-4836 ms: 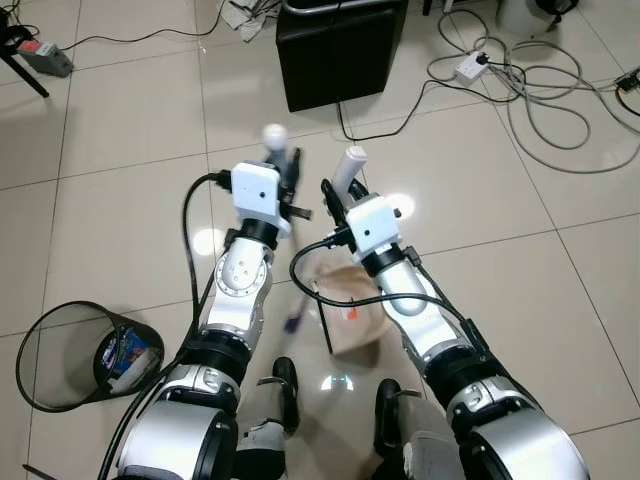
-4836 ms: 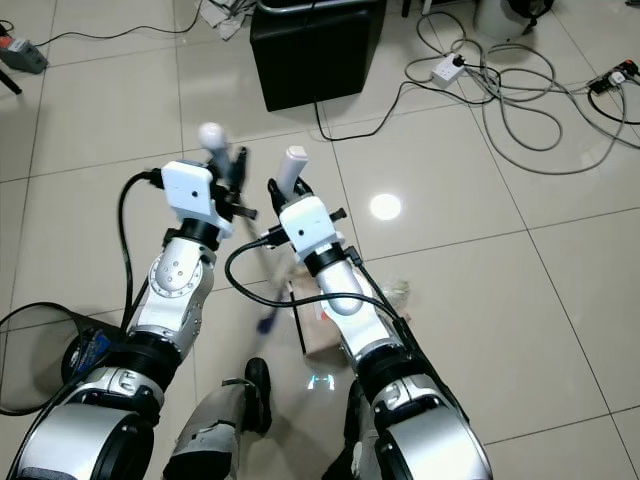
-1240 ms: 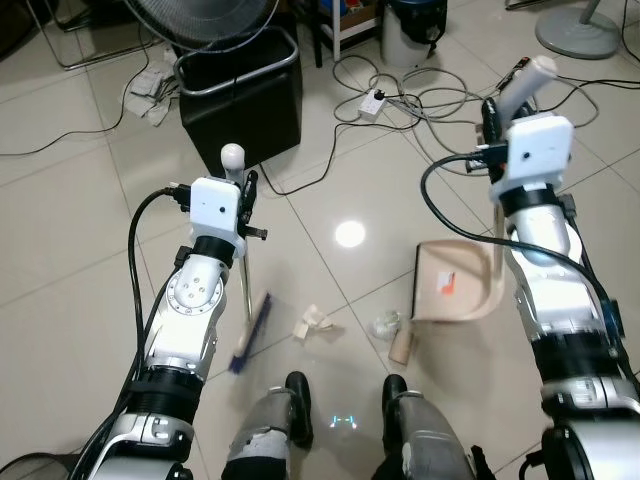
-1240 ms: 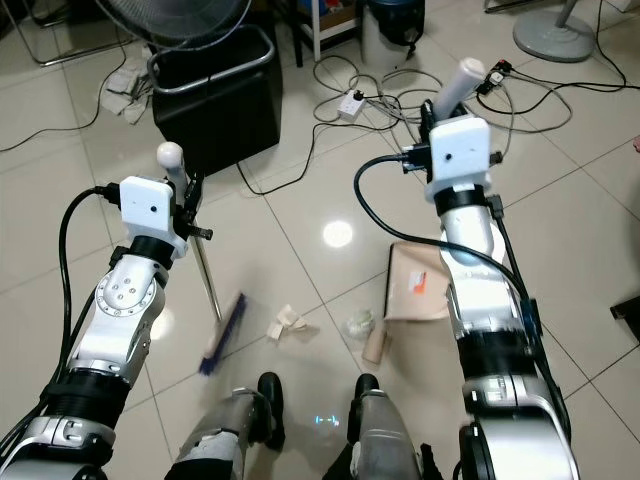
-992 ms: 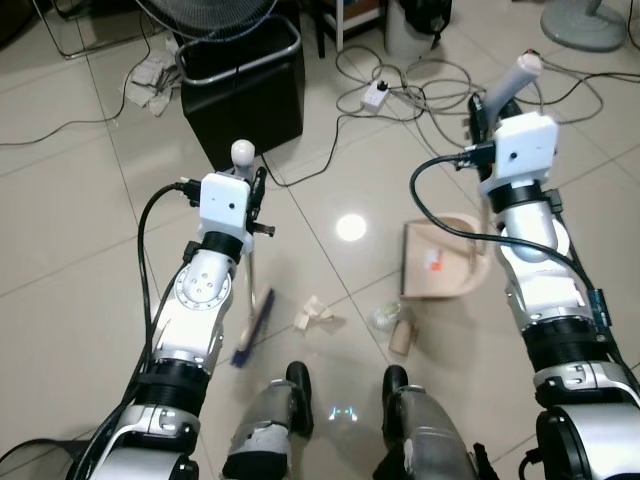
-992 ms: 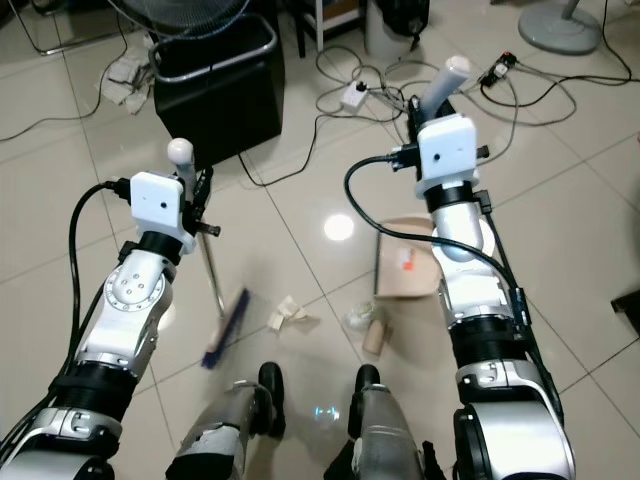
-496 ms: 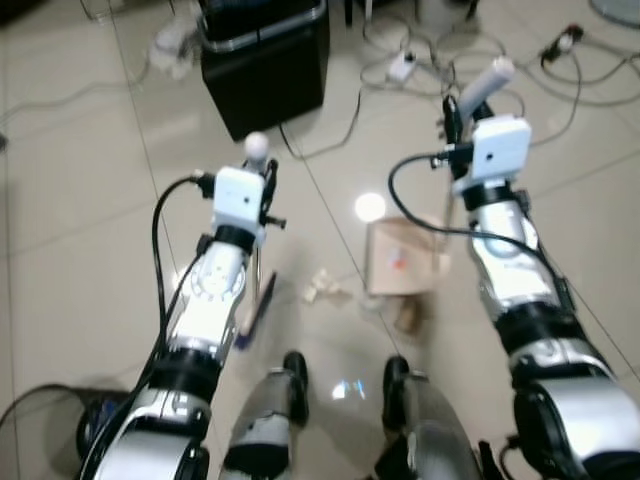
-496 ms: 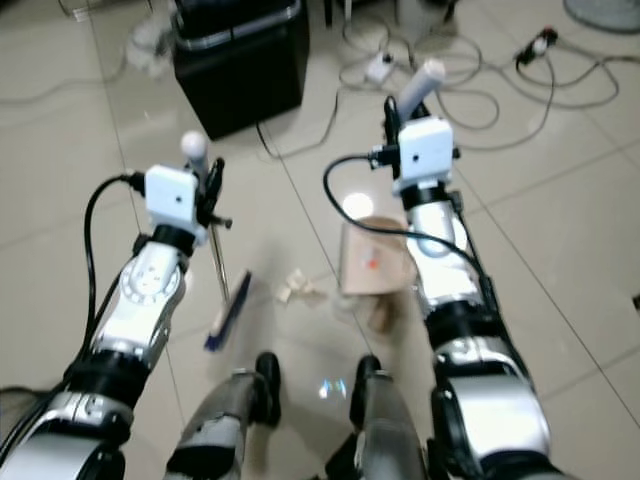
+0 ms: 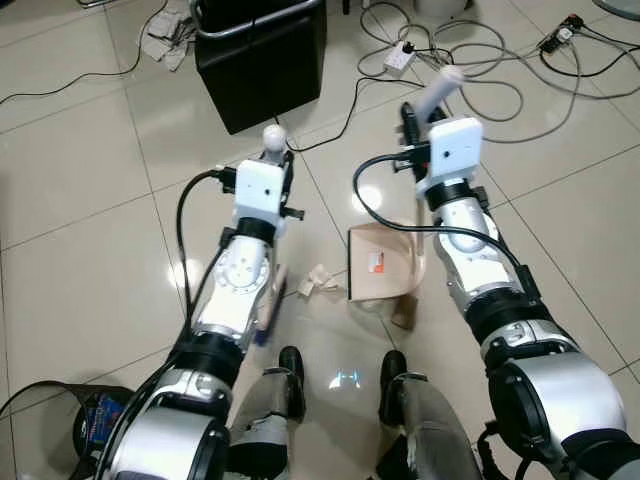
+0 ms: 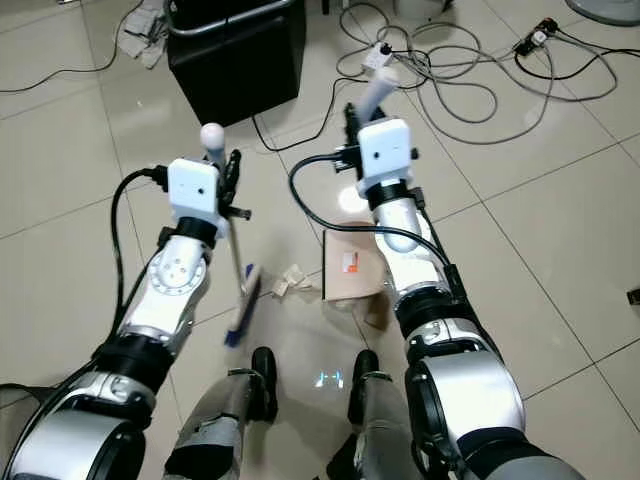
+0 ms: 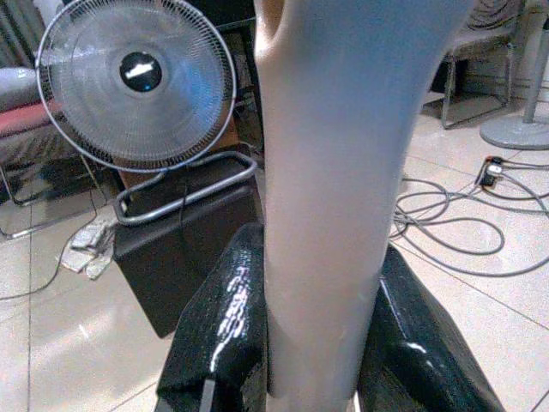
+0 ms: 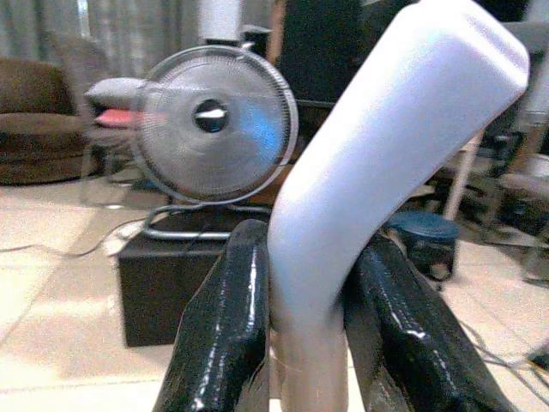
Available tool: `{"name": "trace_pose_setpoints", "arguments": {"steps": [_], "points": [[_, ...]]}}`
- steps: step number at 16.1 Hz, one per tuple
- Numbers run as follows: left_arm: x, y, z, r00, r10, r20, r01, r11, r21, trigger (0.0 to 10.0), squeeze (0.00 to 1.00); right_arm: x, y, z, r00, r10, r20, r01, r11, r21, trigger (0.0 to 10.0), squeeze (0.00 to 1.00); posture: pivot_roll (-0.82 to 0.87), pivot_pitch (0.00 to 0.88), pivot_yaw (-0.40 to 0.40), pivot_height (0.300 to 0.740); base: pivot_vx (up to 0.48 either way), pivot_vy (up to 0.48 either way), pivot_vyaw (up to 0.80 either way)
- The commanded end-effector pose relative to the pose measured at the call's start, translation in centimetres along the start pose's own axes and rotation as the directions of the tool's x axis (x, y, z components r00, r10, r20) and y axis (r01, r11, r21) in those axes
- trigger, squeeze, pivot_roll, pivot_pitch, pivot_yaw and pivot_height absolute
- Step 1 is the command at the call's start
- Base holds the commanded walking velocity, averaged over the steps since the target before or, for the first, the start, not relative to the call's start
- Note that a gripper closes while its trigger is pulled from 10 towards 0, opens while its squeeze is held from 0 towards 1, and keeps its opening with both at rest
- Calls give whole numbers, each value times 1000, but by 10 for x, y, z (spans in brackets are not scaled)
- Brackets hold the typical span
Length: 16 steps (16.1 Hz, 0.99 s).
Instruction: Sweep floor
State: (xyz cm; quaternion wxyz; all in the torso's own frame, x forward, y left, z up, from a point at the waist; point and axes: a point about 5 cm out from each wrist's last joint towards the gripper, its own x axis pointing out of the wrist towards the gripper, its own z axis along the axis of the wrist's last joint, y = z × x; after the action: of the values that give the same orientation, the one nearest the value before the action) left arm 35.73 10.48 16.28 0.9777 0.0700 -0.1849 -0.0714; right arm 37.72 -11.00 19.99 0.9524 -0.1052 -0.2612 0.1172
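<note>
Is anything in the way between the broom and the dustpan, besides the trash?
Nothing visible blocks it. Between the broom held by the left gripper and the dustpan held by the right gripper lies only the crumpled paper on the tiles, which is what gets swept in.

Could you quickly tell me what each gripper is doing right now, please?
Left gripper: closed on the broom handle.
Right gripper: closed on the dustpan handle.
</note>
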Motion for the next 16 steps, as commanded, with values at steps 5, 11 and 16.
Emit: {"name": "trace_pose_setpoints", "arguments": {"steps": [5, 11, 16], "points": [[0, -16, -4, 1000, 9, -8, -10, 997, -77, 10000, 0, -17, 53, -18, 981, 172, -84, -164, 981, 99, 10000, 0, 82, 426, 85, 740, 0, 0, 0], [10, -14, 5, 997, 74, 14, -69, 977, -203, 10000, 0, -29, 67, -28, 965, 213, -151, -203, 976, 82, 10000, 0, 75, 401, 87, 740, 0, 0, 0], [28, 0, 22, 994, 111, 23, -91, 901, -424, 10000, 0, -39, 50, -37, 971, 148, -187, -131, 986, 102, 10000, 0, 74, 355, 89, 740, 0, 0, 0]]}}
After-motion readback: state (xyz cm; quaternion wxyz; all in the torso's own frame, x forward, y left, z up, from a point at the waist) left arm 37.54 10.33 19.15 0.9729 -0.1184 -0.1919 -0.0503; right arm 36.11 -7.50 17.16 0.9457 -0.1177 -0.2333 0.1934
